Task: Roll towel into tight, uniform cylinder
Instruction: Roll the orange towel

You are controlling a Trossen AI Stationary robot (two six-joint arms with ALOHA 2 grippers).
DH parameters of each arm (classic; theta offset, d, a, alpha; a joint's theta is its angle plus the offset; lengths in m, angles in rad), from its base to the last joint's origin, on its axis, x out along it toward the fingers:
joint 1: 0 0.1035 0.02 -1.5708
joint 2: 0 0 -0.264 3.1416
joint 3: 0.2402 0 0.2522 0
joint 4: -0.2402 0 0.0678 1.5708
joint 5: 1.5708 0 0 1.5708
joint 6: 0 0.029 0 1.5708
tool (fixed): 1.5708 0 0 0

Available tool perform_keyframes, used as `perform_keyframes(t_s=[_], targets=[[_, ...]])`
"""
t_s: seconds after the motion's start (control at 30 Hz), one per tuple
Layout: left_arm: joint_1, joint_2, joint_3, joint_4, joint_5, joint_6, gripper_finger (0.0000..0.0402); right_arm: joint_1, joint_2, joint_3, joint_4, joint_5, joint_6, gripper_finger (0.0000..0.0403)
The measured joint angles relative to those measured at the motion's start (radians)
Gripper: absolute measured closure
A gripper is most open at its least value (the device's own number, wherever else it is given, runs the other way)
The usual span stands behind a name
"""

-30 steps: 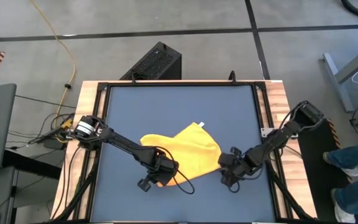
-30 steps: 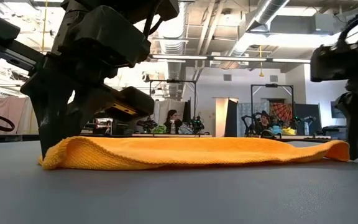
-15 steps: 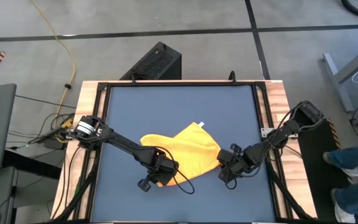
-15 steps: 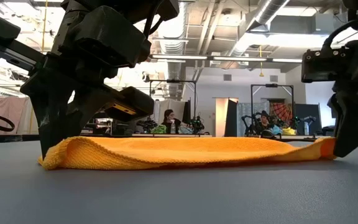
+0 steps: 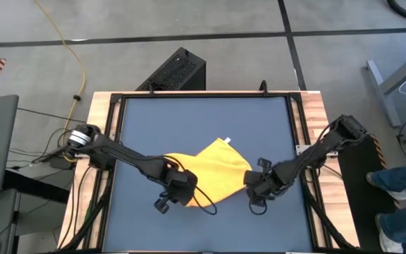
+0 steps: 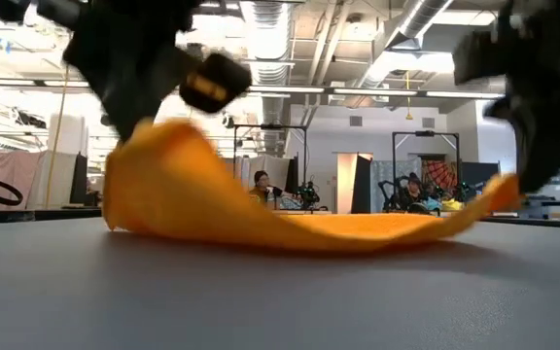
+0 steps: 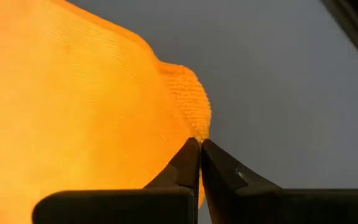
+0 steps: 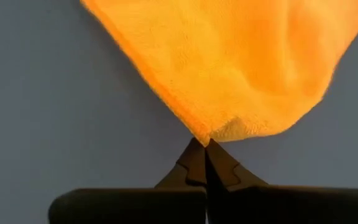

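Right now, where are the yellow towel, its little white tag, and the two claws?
towel [image 5: 217, 169], high view, middle of the cloth.
white tag [image 5: 225, 140], high view, far corner.
left claw [image 7: 199, 144], left wrist view, fingertips pinching towel's edge.
right claw [image 8: 205, 143], right wrist view, fingertips pinching a corner.

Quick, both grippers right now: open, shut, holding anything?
Left gripper: shut on the towel at one edge, that side lifted off the mat.
Right gripper: shut on the towel's opposite corner, also raised.
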Motion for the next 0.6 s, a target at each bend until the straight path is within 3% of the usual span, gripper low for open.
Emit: perform_keyframes(t_s=[0.27, 0.43, 0.6], targets=[[0.000, -0.241, 0.000, -0.056, -0.170, -0.002, 0.0401, -0.067, 0.000, 0.342, -0.367, 0.057, -0.350, 0.0396], [0.001, -0.412, 0.000, -0.069, -0.245, -0.004, 0.0401, -0.144, -0.001, 0.483, -0.454, 0.114, -0.640, 0.0396], [0.037, -0.565, 0.000, -0.103, -0.399, 0.006, 0.0401, -0.263, -0.001, 0.563, -0.485, 0.240, -0.930, 0.0396]])
